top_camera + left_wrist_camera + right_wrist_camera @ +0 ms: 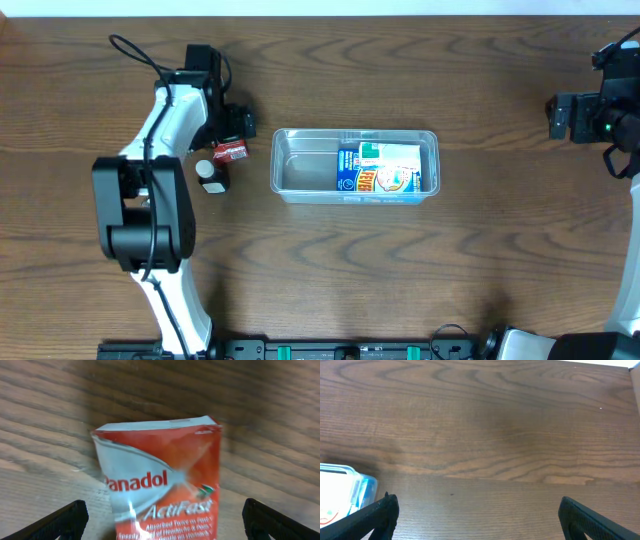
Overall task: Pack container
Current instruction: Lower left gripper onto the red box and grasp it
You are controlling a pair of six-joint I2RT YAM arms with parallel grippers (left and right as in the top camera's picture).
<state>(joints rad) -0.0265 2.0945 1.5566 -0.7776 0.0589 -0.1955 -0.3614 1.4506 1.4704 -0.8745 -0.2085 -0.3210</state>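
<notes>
**A:** Overhead: clear rectangular plastic tub (300,172) mid-table, blue-green-white carton (385,168) already inside. Red-white Panadol packet (230,152) + small white-capped dark bottle (210,177) just left of tub, not packed yet.

**B:** Left wrist: left gripper (165,522) spread wide over packet, holding nothing. Right wrist: right gripper (477,515) wide too, empty, mostly wooden table (495,420) below, tub edge at lower left. No obstacles afaict.

A robotics lab bench is indicated: a left arm (150,215) and a right arm (612,112) are mounted at a wood-grain table (400,260), with a loose cable (135,50) seen.
</notes>
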